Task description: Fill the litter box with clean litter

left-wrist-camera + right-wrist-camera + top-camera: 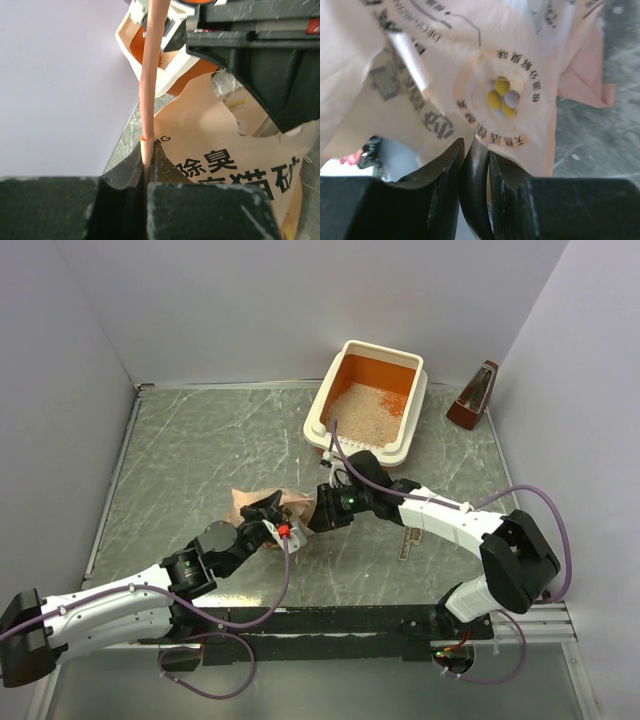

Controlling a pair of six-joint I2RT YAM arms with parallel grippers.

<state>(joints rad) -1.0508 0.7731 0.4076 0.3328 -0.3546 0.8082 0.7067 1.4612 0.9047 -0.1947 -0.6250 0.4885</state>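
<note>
The litter box, cream outside and orange inside, stands at the back of the table with pale beige clean litter piled on its floor. In front of it a peach-pink printed bag is held by my left gripper. My left gripper is shut on a thin edge of the bag, pinched flat between the fingertips. My right gripper is by the bag, its jaws nearly together with a dark curved piece between them. The box's corner shows behind the bag.
A small tan object lies on the marbled table under the right forearm. A brown wedge-shaped object stands right of the litter box. White walls close in the left, back and right sides.
</note>
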